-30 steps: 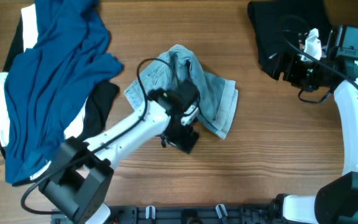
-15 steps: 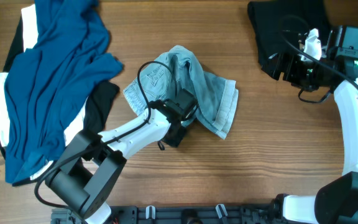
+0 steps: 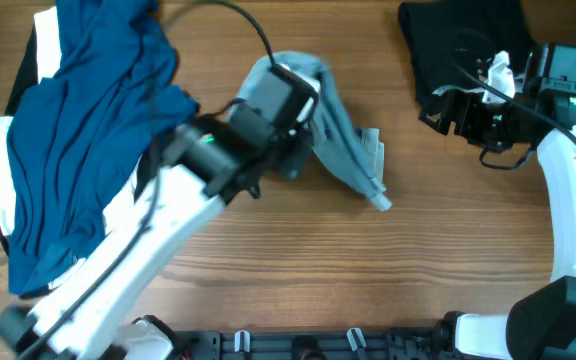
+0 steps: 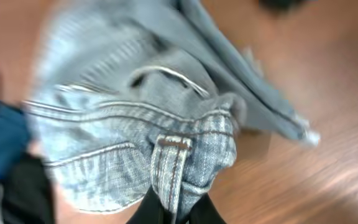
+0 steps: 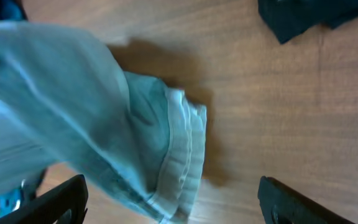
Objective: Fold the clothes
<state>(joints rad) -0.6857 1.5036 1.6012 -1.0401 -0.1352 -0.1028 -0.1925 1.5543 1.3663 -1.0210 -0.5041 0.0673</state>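
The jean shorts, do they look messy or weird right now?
Yes. The shorts are not lying flat. The left gripper pinches them at the waistband, by a belt loop, so they hang bunched and twisted, with one leg hem trailing down toward the table. I see no tear.

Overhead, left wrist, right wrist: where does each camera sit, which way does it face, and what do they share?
Overhead: above the table, looking straight down; both arms show, with the denim shorts mid-table.
Left wrist: on the left arm, looking along the left gripper, shut on the shorts' waistband; black fingertips at the bottom edge.
Right wrist: on the right arm, looking down at the shorts' hem; the right gripper open, fingers in the bottom corners.
Shared: all three see the shorts.
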